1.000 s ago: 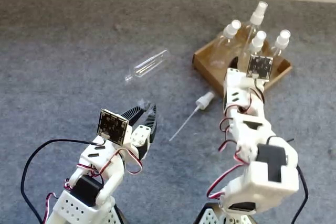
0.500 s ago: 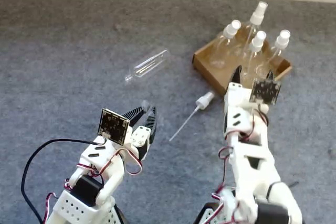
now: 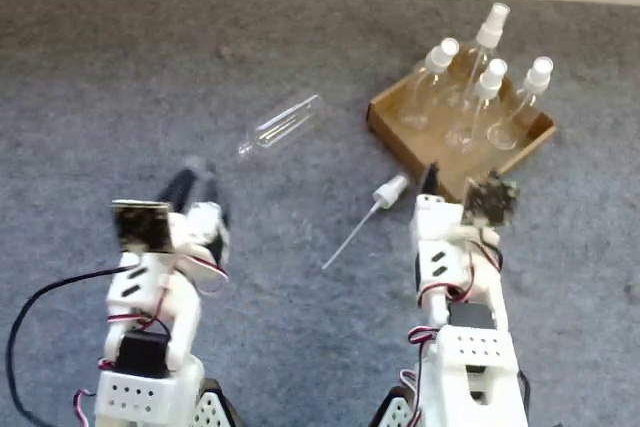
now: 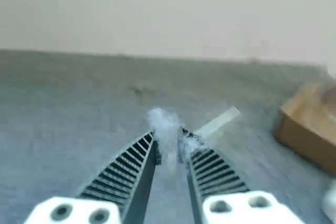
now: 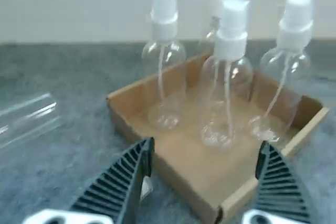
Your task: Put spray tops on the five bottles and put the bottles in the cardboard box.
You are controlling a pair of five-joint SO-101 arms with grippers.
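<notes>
Left pincer [image 4: 167, 134] is hanging narrowly parted, gripping nothing; right pincer [image 5: 206, 146] is sitting wide apart at six o'clock of the cardboard box [image 5: 123, 111].

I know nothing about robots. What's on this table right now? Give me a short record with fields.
In box: four capped bottles standing in the cardboard box
On table: one uncapped bottle lying down; loose spray top lying near the box, apart from it
Left end effector: narrowly open, empty
Right end effector: wide open, empty, facing the box
</notes>
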